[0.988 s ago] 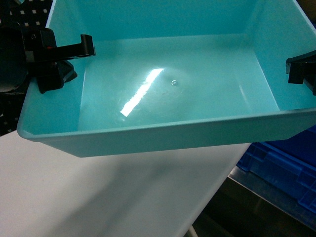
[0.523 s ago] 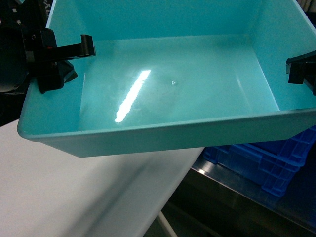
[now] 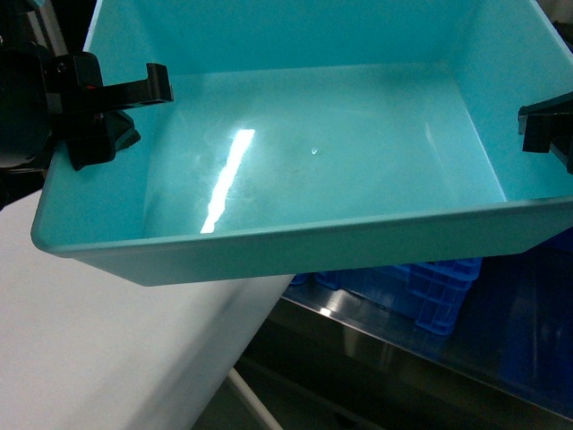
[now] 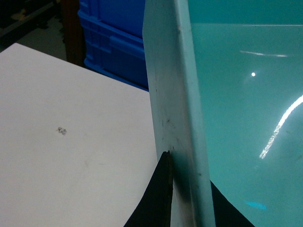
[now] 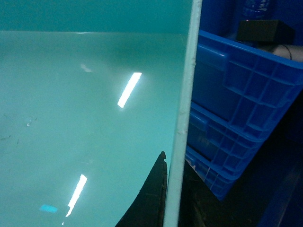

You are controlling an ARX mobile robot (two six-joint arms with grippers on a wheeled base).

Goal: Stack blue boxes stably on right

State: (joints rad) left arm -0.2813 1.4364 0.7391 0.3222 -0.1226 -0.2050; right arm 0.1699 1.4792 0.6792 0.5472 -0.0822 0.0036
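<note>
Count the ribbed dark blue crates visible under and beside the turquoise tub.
At least 2 for certain: stacked ribbed blue crates show below the turquoise tub's front wall in the head view, also appearing in both wrist views. More may be hidden behind the tub.

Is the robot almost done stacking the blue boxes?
Not yet. Done: the turquoise tub is lifted, the left gripper clamping its left wall and the right gripper its right wall. In hand: it hangs past the white table edge, above ribbed blue crates. Left: setting it on the dark blue tub, which isn't in view.
</note>
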